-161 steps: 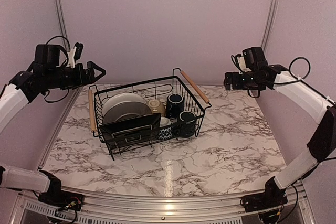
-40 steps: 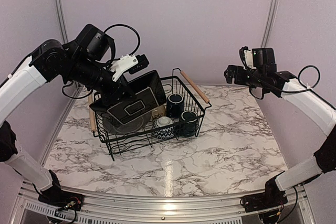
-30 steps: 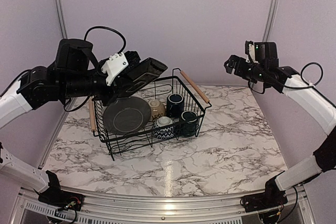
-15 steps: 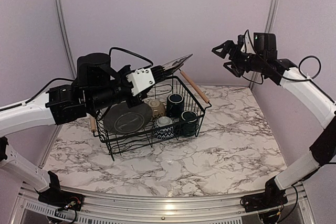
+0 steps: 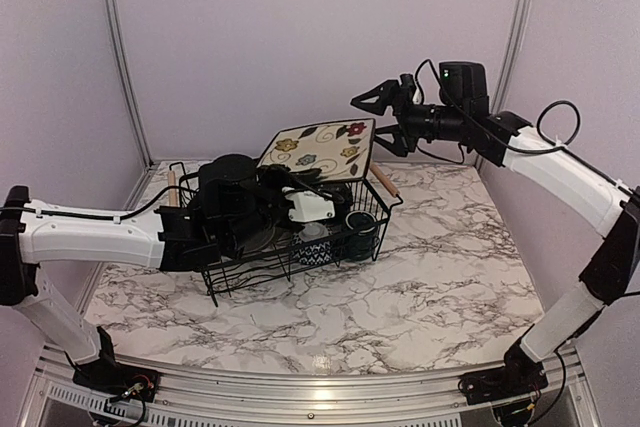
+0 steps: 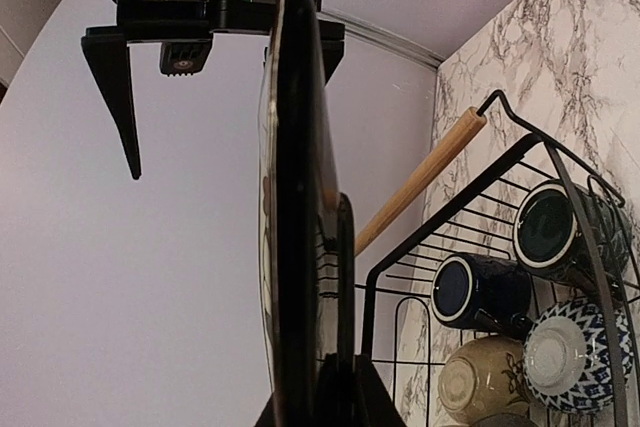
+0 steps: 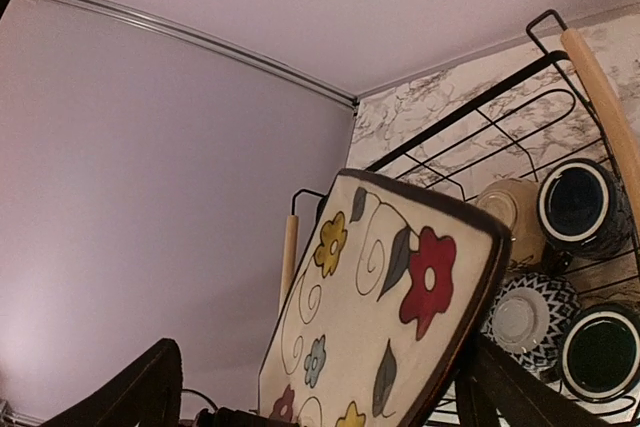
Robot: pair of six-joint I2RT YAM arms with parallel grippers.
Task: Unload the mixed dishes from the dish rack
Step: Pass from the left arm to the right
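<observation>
My left gripper is shut on the near edge of the square floral plate, holding it face up above the dish rack. In the left wrist view the plate stands edge-on between my fingers. My right gripper is open at the plate's far right edge. In its own view the plate lies between the spread fingers; I cannot tell whether they touch it. Two navy mugs, a cream bowl and a blue-patterned bowl lie in the rack.
The left arm stretches low across the rack's left side and hides the round plates. The rack's wooden handle sits just below the plate's right corner. Marble tabletop extends right of and in front of the rack.
The left arm has turned the floral plate face up and carried it right, above the rack. The right gripper has moved left and up to the plate's edge.
</observation>
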